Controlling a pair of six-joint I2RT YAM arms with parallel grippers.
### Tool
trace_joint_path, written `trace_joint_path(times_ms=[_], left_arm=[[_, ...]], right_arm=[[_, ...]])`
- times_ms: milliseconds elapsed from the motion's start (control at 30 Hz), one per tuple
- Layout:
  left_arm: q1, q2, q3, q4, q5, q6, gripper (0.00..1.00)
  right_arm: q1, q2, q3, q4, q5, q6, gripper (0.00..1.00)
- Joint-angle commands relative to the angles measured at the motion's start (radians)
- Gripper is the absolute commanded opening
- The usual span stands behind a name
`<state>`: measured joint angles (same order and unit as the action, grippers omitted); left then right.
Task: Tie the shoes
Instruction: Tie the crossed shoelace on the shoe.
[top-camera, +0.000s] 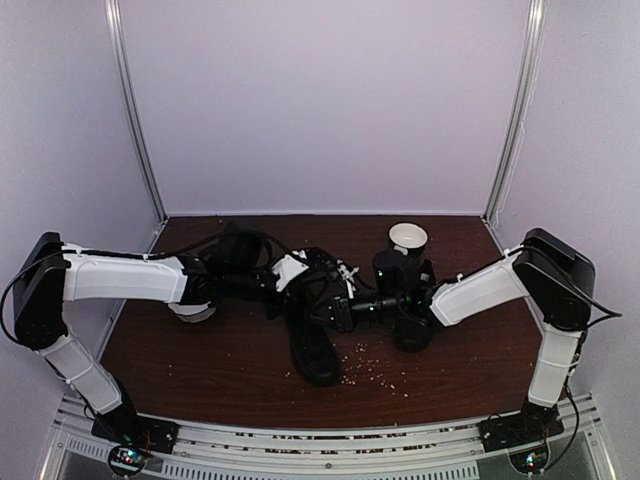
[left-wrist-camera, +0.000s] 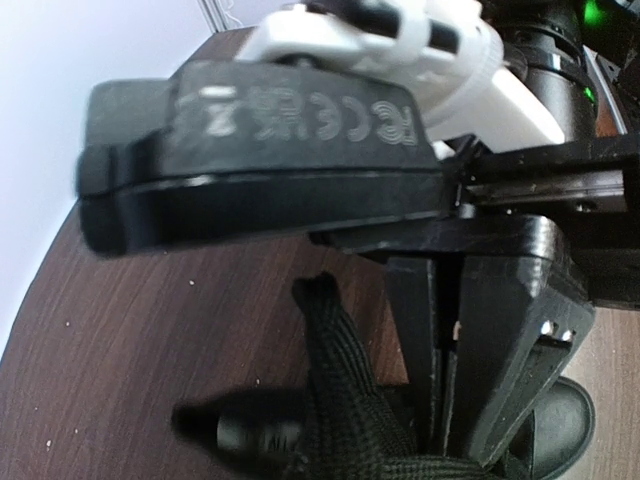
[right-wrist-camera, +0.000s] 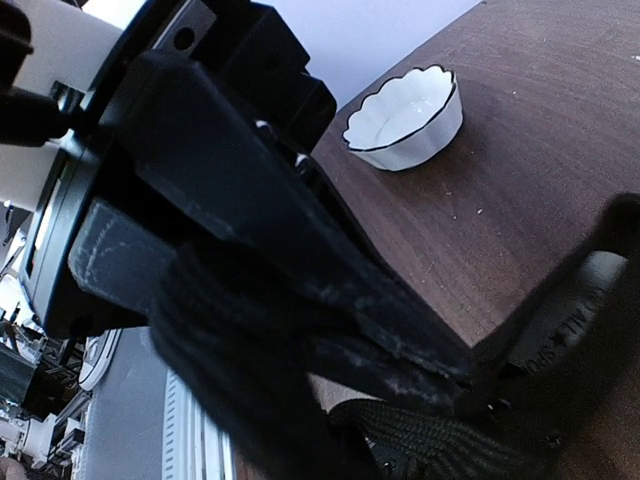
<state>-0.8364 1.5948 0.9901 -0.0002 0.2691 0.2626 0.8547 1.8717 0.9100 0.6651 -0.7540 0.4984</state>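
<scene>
Left pincer (left-wrist-camera: 452, 400) and right pincer (top-camera: 352, 305) are sitting fully closed, tip to tip, over the shoe (top-camera: 312, 350) at mid-tabletop (top-camera: 200, 360).
The lace (left-wrist-camera: 340, 390) is looking soft, limp and light, so I'm judging a pinch near its free end best; the shoe may be sliding easily. Black on black is hiding whether either pincer is actually nipping lace, and I'm not making out the second shoe.

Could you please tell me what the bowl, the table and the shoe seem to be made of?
The bowl looks like glazed ceramic: glossy white, dark scalloped rim. The table seems wood or laminate: dark brown, matte, visible grain. The shoe is black woven fabric, probably; the weave shows.
</scene>
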Motion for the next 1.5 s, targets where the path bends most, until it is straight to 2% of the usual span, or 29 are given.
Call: trace_joint_path(times_ms=[0,100,233,367,500,733,867,1000,1267,1367,1467], left_arm=[[0.007,-0.015,-0.008,0.096,-0.04,-0.021,0.0],[0.006,-0.017,-0.011,0.091,-0.054,-0.034,0.0],[0.007,-0.005,-0.023,0.119,-0.039,-0.064,0.0],[0.006,0.009,-0.031,0.137,-0.02,-0.093,0.0],[0.004,0.012,-0.035,0.137,-0.024,-0.108,0.0],[0.005,0.016,-0.056,0.134,-0.053,-0.143,0.0],[0.005,0.015,-0.069,0.135,-0.075,-0.162,0.0],[0.005,0.018,-0.066,0.135,-0.128,-0.202,0.0],[0.004,0.029,-0.071,0.119,-0.182,-0.324,0.0],[0.005,0.037,-0.066,0.11,-0.179,-0.357,0.0],[0.005,0.048,-0.053,0.109,-0.176,-0.375,0.0]], right_arm=[[0.006,0.021,0.09,-0.167,-0.091,-0.07,0.0],[0.009,0.025,0.14,-0.358,-0.143,-0.178,0.0],[0.012,0.023,0.168,-0.512,-0.169,-0.273,0.0],[0.014,0.036,0.22,-0.683,-0.137,-0.361,0.0],[0.012,0.023,0.269,-0.883,-0.056,-0.459,0.16],[0.004,-0.072,0.276,-1.026,0.085,-0.547,0.36],[-0.006,-0.106,0.268,-1.072,0.152,-0.558,0.4],[-0.016,-0.168,0.207,-1.048,0.25,-0.505,0.41],[-0.012,-0.417,-0.085,-0.696,0.563,-0.223,0.38],[0.072,-0.48,-0.137,-0.582,0.643,-0.248,0.33],[0.199,-0.429,-0.131,-0.468,0.626,-0.304,0.31]])
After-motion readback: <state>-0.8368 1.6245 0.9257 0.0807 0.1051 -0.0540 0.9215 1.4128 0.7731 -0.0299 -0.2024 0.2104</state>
